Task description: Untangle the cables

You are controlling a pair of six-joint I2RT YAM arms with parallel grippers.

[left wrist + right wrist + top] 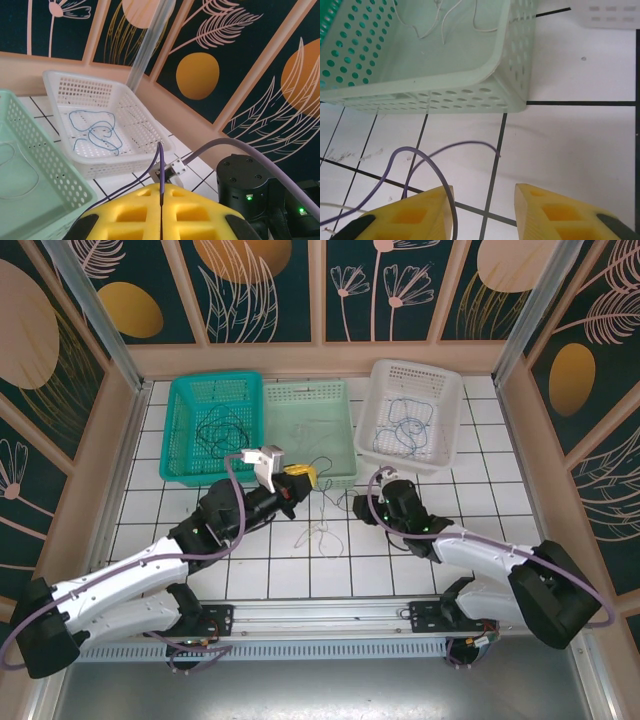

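My left gripper (161, 189) is shut on a thin purple cable (160, 165), which rises from between the yellow pads and loops down to the left. It hovers by the mint basket's front edge (300, 478). My right gripper (482, 192) is open just above the tiles, with the same purple cable (427, 162) curving past the inner face of its left finger (427, 210) and nothing clamped. A loose pale cable (318, 533) lies on the tiles between the arms. The blue cable (405, 428) lies in the white basket, the black cable (222, 430) in the teal basket.
Three baskets stand in a row at the back: teal (178, 425), mint (345, 435) holding a pale cable (445, 20), and white (447, 390). The right arm's black motor (247, 180) and thick lilac hose sit close to my left gripper. Wooden walls surround the table.
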